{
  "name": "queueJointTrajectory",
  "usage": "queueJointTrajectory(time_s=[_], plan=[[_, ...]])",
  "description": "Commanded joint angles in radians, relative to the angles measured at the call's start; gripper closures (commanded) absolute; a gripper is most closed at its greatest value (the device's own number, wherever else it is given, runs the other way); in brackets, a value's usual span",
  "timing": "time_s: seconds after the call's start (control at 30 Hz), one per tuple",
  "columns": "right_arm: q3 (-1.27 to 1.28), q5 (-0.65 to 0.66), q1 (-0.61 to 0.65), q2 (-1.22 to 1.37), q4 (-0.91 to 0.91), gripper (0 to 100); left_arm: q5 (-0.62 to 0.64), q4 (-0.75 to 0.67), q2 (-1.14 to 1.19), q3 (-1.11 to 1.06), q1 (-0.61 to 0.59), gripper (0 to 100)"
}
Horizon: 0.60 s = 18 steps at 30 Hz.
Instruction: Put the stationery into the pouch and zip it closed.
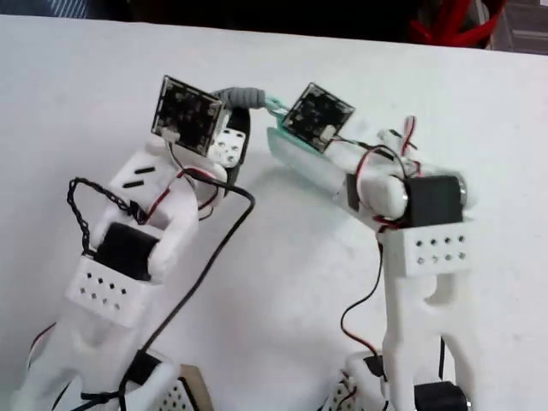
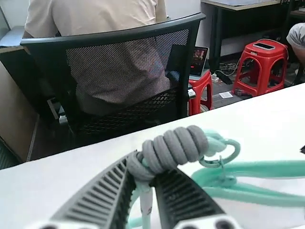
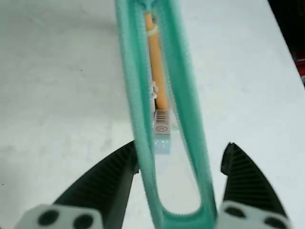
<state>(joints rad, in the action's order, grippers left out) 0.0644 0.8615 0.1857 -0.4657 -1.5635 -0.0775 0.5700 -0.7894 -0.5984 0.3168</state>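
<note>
Pouch [image 3: 143,119] lies on the table [image 1: 103,68] between the two arms, mouth gaping, zip not run. Inside: orange pencil [image 3: 156,71] and a small labelled block [image 3: 162,131], so loading looks mostly or fully done. Can't tell whether any stationery is left outside. Left gripper [image 2: 145,174] is clamped on the grey cord [image 2: 174,145] tied to the pouch's end ring, likely the zip pull. Right gripper [image 3: 182,150] stands wide, straddling the other end, one jaw against the rim, gripping nothing. Remaining, judging by this: zipping closed.
</note>
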Motion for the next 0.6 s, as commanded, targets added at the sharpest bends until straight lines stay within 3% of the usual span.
queueJointTrajectory(time_s=[0.0,0.4,0.57], plan=[[-0.011,-0.068,0.038,-0.004,0.015,68.0,0.028,0.025,-0.007,0.083,0.005,98],[-0.256,-0.141,0.024,-0.137,-0.097,67.7,0.028,0.095,-0.001,0.153,0.004,98],[-0.253,-0.212,-0.087,-0.248,-0.156,67.9,0.028,0.097,-0.001,0.152,-0.002,98]])
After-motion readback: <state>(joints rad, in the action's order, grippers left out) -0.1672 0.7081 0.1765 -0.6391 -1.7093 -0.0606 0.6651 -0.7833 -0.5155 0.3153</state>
